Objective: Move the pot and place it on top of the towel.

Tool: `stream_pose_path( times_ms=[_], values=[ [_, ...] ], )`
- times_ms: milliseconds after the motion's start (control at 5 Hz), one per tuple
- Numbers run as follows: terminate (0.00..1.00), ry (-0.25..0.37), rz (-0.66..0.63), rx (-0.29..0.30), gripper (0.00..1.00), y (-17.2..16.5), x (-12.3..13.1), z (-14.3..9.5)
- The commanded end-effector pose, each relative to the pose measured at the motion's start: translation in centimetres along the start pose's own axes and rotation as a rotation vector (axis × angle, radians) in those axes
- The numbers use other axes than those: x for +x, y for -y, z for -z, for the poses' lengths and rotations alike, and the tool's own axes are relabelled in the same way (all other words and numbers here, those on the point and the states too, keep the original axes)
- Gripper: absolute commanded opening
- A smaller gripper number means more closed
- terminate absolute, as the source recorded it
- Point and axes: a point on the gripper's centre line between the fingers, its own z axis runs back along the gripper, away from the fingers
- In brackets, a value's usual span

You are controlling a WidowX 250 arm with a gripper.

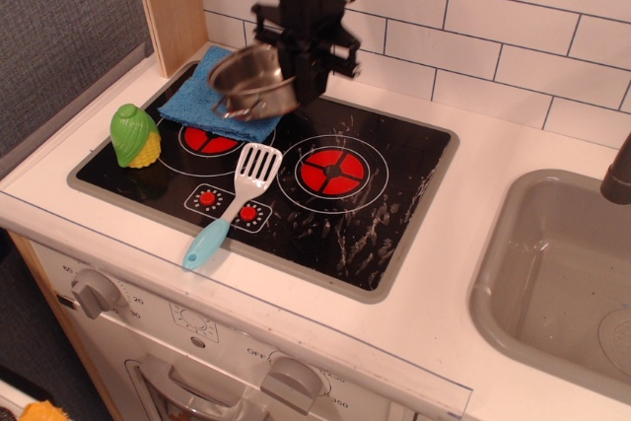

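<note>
Pot [252,83] held aloft by the hand [296,71], gripped at its right rim; tilted, mouth facing up and toward the front-left, one loop handle showing at its lower left edge. Round, so no long axis to speak of; slightly blurred. Positioned above the right front part of the towel [202,96], clear of the surface [424,273], partly hiding the cloth beneath.

Towel lying flat at the back-left corner of the black cooktop [394,194], long side running from front-left to back-right, overlapping the left red burner [207,141]. Right red burner [332,171] bare and fully exposed.

Spatula [235,201] lying in front of the towel, between the two burners, white slotted head toward the back, pale blue handle toward the front-left. Green and yellow toy corn [135,135] at the left edge of the cooktop, close beside the towel. Grey sink [552,273] at far right.
</note>
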Motion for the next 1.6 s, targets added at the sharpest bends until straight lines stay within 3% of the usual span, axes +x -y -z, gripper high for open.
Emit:
stream_pose_path(
  times_ms=[0,600,800,1000,1400],
  values=[
    [0.0,0.014,-0.066,0.023,0.0,-3.6,-0.6,-0.3],
    [0.0,0.034,-0.111,0.045,0.0,-5.2,-1.5,-1.4],
    [0.0,0.026,-0.136,0.016,0.0,-5.4,-1.8,-0.8],
    [0.0,0.025,-0.124,0.019,1.0,-4.7,-1.7,-0.6],
    [0.0,0.113,0.066,0.057,1.0,-0.6,-0.1,-3.4]
  ],
)
